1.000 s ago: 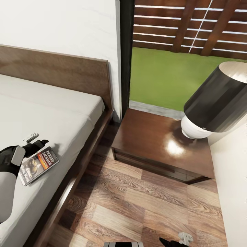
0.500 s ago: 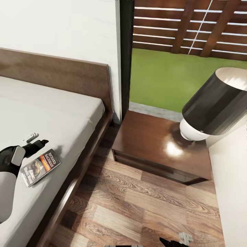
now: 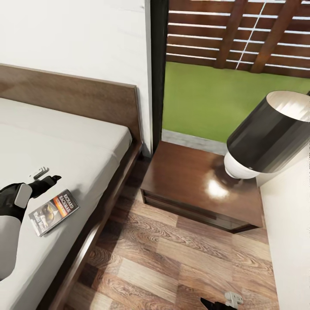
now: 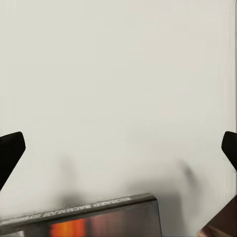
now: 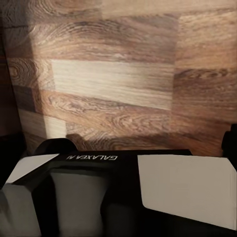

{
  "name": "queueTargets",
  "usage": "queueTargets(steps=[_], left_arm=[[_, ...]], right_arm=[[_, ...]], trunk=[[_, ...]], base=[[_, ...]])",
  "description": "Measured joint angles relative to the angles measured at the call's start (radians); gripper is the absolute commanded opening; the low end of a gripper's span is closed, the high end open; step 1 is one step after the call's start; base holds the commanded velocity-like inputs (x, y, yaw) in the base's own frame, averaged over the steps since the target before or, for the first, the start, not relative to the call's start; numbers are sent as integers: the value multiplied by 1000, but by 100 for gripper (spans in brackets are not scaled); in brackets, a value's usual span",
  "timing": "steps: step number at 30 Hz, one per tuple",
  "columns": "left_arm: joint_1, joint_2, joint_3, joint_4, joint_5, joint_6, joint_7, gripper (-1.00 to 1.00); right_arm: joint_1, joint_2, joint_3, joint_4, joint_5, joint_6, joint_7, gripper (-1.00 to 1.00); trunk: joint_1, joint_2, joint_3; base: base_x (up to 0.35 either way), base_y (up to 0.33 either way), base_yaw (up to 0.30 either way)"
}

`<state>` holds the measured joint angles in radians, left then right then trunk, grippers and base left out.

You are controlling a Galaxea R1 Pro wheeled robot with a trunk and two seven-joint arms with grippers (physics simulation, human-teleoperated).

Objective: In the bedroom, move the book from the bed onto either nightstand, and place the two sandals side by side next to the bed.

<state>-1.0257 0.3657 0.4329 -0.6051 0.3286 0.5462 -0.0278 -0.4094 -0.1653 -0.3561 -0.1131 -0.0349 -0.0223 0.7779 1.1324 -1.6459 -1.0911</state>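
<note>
The left tool (image 3: 46, 177) hovers wide open over the bed (image 3: 64, 146), gripping nothing, the book (image 3: 54, 206) flat just beside it. Thin as the paperback lies, the fingers could skid it along the mattress. Further right stands the nightstand (image 3: 189, 181). The right tool (image 3: 217, 303) is cut off low; I cannot tell its opening
</note>
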Motion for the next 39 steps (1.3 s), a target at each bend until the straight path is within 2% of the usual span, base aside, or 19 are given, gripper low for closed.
queueTargets(steps=[21,25,27,29,36,39], left_arm=[[0,-5,-2,23,1,6,-3,100],[0,-52,-3,20,2,31,-6,100],[0,-87,-5,18,4,81,-53,100],[0,-108,-5,17,2,97,-107,100],[0,-152,-6,17,2,109,-209,100],[0,-166,-6,18,1,132,-277,100]], right_arm=[[0,0,0,0,0,0,0,100],[0,0,0,0,0,0,0,100],[0,0,0,0,1,0,0,100],[0,0,0,0,1,0,0,100],[0,0,0,0,1,0,0,100],[0,0,0,0,1,0,0,100]], trunk=[[-81,147,66],[-96,175,78],[-103,189,85],[-111,203,91],[-138,252,113],[-150,273,122]], base=[[0,0,0],[0,0,0],[0,0,0],[0,0,0],[0,0,0],[0,0,0]])
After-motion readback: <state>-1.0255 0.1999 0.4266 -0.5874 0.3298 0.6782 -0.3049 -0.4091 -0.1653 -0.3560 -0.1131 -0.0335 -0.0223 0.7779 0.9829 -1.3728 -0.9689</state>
